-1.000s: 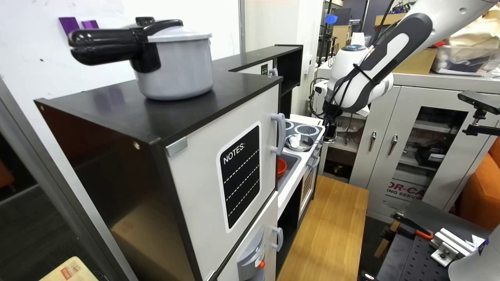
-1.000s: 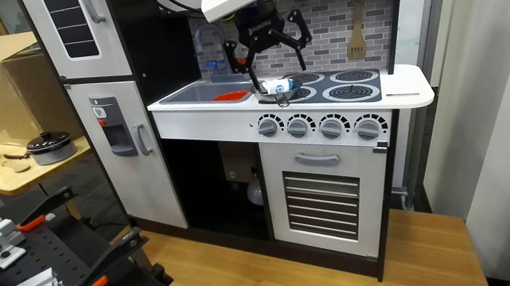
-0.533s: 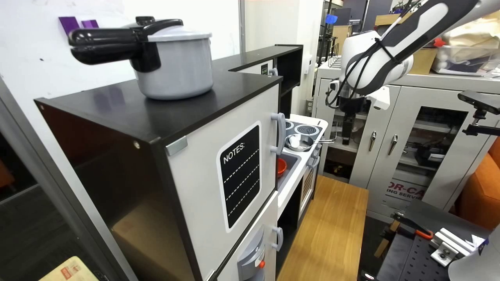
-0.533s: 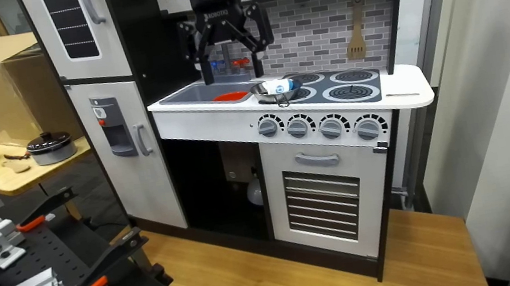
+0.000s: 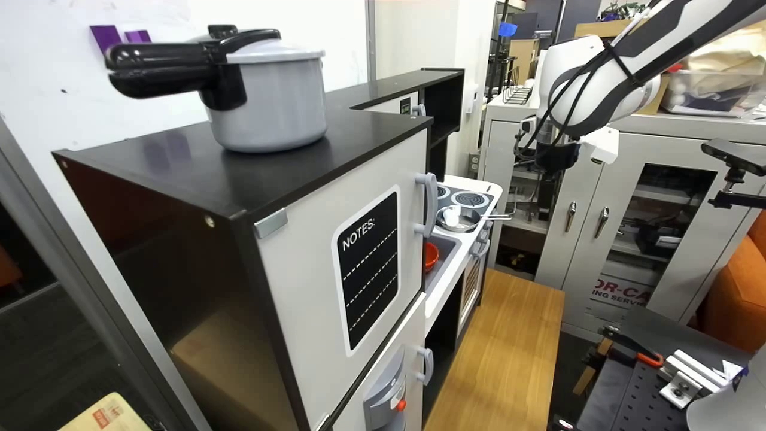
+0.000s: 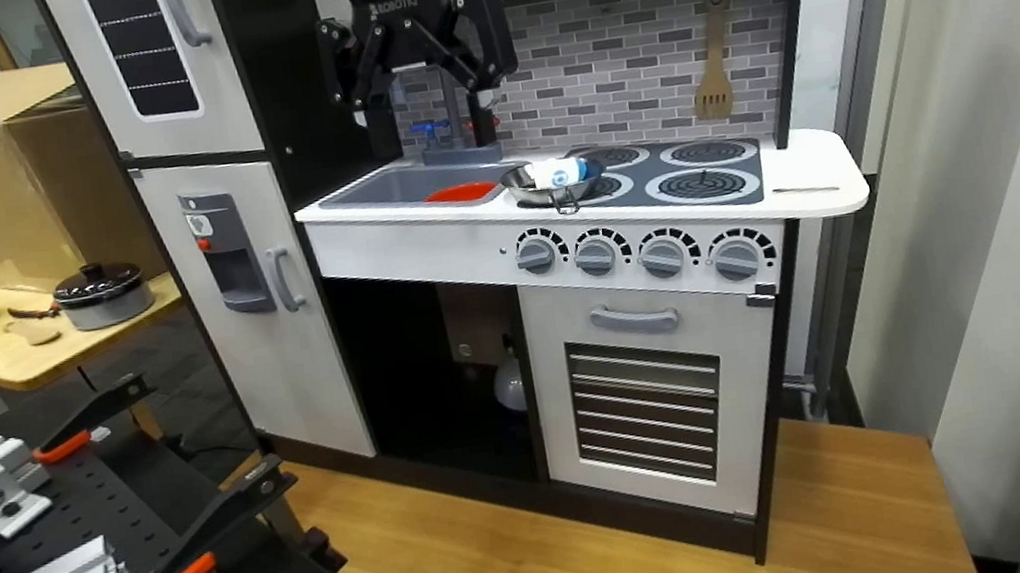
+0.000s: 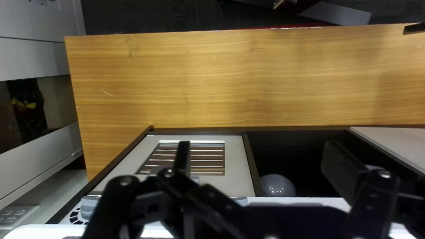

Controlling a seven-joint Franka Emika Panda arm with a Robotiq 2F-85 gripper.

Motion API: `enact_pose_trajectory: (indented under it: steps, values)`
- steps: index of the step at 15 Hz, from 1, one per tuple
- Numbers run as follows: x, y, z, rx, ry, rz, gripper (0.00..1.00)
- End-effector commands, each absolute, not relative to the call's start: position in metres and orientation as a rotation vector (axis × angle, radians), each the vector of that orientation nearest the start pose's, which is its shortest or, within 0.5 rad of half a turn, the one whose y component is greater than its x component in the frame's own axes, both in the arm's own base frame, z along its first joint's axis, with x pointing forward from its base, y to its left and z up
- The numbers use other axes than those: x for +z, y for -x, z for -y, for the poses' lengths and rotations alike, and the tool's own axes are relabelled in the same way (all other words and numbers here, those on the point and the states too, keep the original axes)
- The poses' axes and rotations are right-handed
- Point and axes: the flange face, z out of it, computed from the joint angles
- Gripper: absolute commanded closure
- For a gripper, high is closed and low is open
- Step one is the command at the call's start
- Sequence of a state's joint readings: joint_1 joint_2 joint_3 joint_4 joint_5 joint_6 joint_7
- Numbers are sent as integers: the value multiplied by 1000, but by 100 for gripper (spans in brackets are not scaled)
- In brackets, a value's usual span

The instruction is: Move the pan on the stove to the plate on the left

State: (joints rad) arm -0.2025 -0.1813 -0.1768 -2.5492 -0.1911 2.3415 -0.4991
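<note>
In an exterior view, the gripper [image 6: 434,139] hangs at upper centre, jaws spread wide, apart from the pan [image 6: 535,197].

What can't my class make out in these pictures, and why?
One stove burner: partly hidden by the pan in an exterior view.
Blue print on the white item: too small to read in an exterior view.
Red bowl: partly behind the cabinet door in an exterior view.
Grey round object: partly behind the front panel in the wrist view.
Arm: cut off by the picture's edge in an exterior view.
</note>
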Motion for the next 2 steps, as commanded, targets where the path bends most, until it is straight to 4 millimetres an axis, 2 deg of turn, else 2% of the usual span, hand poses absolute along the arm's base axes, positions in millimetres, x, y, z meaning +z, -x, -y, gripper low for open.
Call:
enact_pose_trajectory:
  steps: [1,2]
  values:
    - [332,-405,163,111,3195,414,0]
    - [332,-405,163,111,3195,414,0]
